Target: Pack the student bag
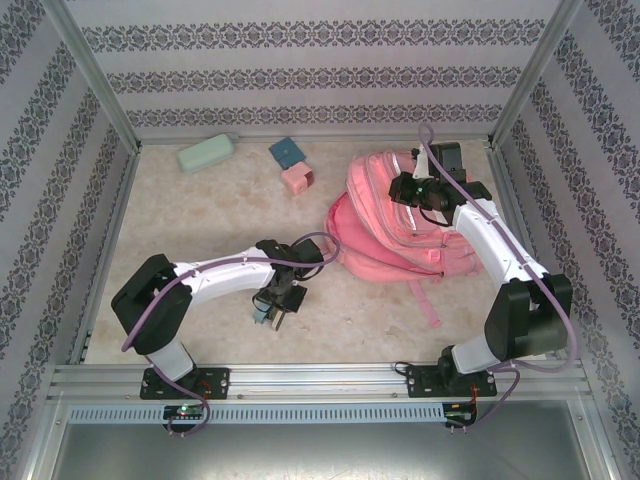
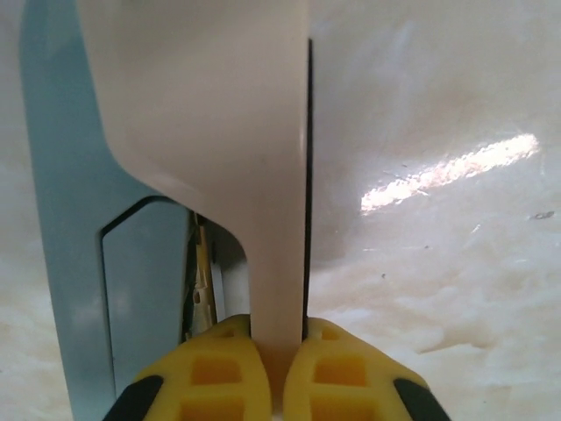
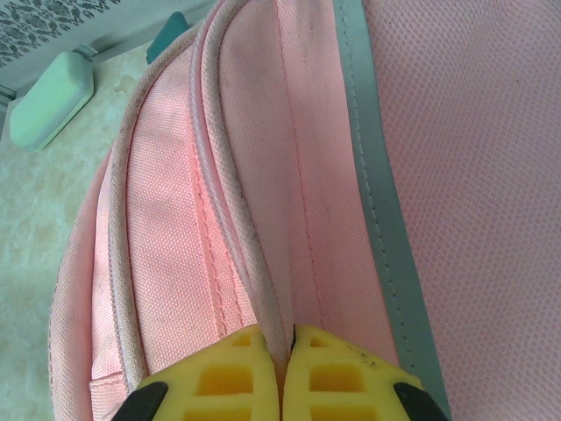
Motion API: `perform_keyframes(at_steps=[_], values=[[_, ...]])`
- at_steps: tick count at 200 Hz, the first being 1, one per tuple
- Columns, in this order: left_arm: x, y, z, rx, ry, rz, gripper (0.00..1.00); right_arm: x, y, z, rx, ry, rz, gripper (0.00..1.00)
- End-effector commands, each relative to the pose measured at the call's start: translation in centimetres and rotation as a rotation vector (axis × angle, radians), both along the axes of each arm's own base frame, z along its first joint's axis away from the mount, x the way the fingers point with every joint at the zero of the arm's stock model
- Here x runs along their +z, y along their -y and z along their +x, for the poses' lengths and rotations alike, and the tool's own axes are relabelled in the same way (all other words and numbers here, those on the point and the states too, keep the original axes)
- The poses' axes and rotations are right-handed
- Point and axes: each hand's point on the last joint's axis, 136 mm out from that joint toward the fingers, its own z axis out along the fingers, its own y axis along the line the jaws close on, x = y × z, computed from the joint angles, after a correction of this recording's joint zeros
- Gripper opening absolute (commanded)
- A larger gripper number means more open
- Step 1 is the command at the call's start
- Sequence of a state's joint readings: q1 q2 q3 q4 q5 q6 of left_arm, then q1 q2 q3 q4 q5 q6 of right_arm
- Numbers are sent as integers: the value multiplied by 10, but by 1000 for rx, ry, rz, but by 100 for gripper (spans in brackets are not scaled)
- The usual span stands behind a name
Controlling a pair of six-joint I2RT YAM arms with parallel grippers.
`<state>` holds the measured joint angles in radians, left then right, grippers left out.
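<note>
The student bag point(image 1: 385, 240), a large pink backpack with grey trim, lies at the right middle of the table. My right gripper point(image 1: 420, 192) is at its upper end. In the right wrist view it point(image 3: 287, 333) is shut on a fold of the bag's point(image 3: 263, 175) pink fabric beside a piped seam. My left gripper point(image 1: 272, 312) points down at the table near the front centre. It point(image 2: 276, 329) is shut on the thin cream plate of a small cream and grey-blue item point(image 2: 228, 132) that rests on the table.
At the back left of the table lie a mint green case point(image 1: 206, 153), a teal box point(image 1: 287, 151) and a small pink box point(image 1: 297, 180). A pink strap point(image 1: 428, 300) trails from the bag toward the front. Patterned walls and metal posts enclose the table.
</note>
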<state>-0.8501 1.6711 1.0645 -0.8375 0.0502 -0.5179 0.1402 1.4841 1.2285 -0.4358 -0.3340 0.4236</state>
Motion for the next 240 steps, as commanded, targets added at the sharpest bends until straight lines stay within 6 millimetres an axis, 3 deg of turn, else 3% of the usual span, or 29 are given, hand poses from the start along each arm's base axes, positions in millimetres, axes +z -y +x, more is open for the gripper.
perform_keyframes(at_steps=[1,26,50,81,136,162,200,240], values=[[0,-5,-4,-12,-5,40,0,17,-1,6,-13,49,26,0],[23,2,10,-11,54,20,0,23,-2,7,-12,58,32,0],[54,23,35,-2,122,-57,0,36,-3,8,-7,77,55,0],[90,60,80,52,191,-194,0,62,-7,7,11,112,109,0],[124,102,167,243,232,-409,0,112,-11,3,41,177,251,0],[141,125,198,292,238,-536,0,130,-17,1,80,202,311,0],[138,161,231,350,208,-625,0,143,-19,2,114,218,359,0],[129,189,257,417,182,-704,0,143,-18,4,119,212,372,0]])
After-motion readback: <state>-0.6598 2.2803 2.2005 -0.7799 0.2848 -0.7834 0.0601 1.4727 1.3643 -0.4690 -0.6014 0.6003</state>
